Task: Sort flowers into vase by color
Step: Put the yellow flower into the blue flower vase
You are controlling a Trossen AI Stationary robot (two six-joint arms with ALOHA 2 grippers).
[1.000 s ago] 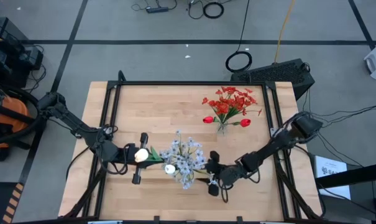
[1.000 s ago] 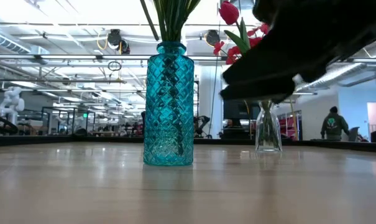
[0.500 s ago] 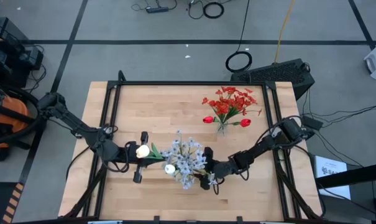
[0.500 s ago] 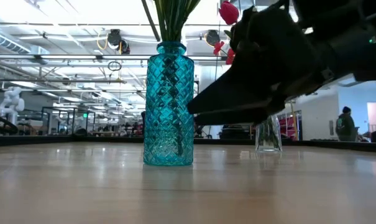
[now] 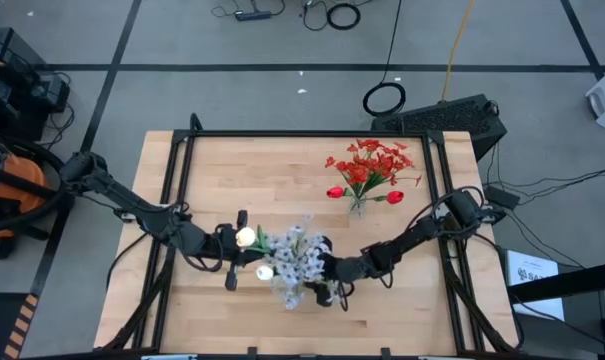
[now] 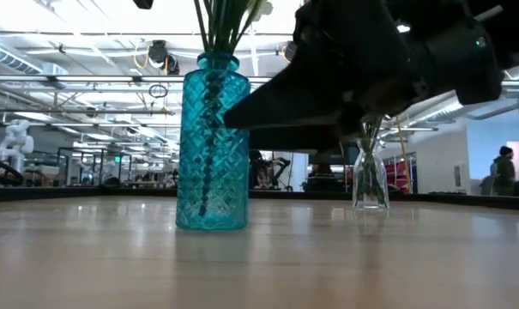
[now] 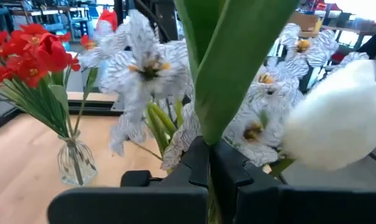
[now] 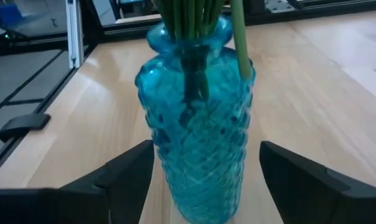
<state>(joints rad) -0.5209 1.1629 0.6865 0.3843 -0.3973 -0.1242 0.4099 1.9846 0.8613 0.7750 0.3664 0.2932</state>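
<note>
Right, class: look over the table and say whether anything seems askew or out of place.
One green stem runs down outside the blue vase, over its rim rather than inside the neck with the others. Otherwise both vases stand upright and nothing is spilled.

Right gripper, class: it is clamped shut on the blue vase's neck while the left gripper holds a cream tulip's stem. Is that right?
Not quite. The right gripper is open, its fingers standing apart on either side of the blue vase at its body, as the right wrist view shows. The left gripper does pinch the cream tulip by its stem.
</note>
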